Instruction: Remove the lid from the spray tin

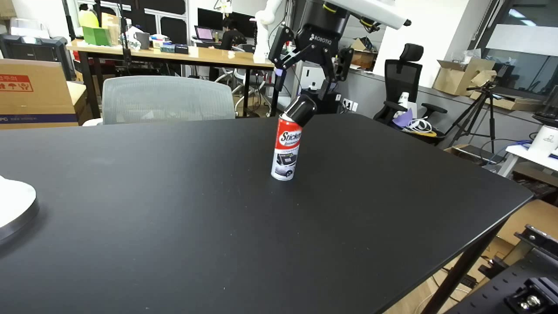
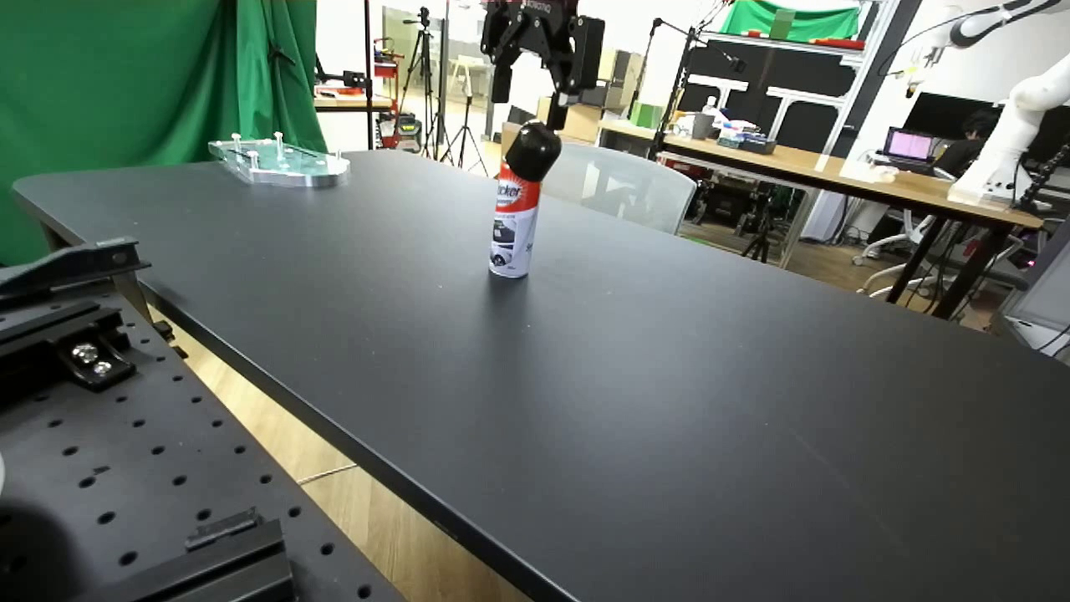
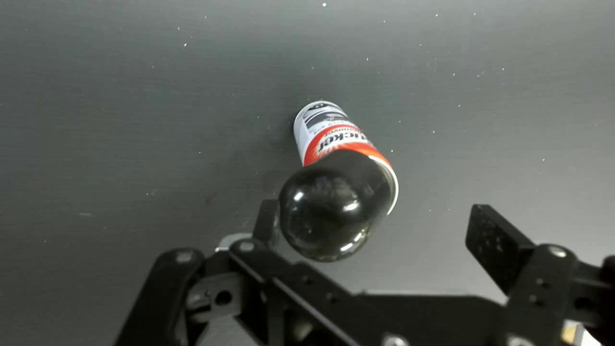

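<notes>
The spray tin (image 1: 286,150) stands upright on the black table, white below with a red upper label. It also shows in an exterior view (image 2: 512,221) and the wrist view (image 3: 331,137). The black lid (image 1: 302,110) sits tilted on the tin's top, leaning to one side; its rounded top (image 3: 331,211) faces the wrist camera. My gripper (image 1: 301,89) is open just above the lid. In the wrist view its jaws (image 3: 375,230) are wide apart. One finger is close beside the lid, and I cannot tell if it touches. The other finger is well apart from it.
The black table (image 1: 196,226) holds a white rounded object (image 1: 16,203) at an edge of an exterior view. A clear plate with posts (image 2: 284,163) lies at the table's far end. A grey mesh chair (image 1: 168,100) stands behind. A perforated black mount (image 2: 167,451) borders the table.
</notes>
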Tool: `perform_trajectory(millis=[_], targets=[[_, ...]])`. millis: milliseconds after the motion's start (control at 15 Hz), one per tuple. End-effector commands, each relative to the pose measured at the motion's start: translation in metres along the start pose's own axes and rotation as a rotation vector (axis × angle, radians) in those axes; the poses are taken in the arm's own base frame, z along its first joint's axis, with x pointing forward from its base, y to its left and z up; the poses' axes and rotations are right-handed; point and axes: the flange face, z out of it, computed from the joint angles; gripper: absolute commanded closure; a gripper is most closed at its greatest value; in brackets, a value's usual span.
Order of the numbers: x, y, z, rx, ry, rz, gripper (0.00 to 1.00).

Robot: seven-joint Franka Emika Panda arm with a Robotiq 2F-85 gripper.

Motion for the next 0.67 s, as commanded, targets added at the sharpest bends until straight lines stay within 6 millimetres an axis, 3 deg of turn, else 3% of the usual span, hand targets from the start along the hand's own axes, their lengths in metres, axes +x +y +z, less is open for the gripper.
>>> perform_trajectory(millis=[0,600], targets=[[-0.002,0.004,0.002,0.014,0.019,0.049,0.0],[-0.007,0.017,0.005,0.0,0.01,0.079,0.0]])
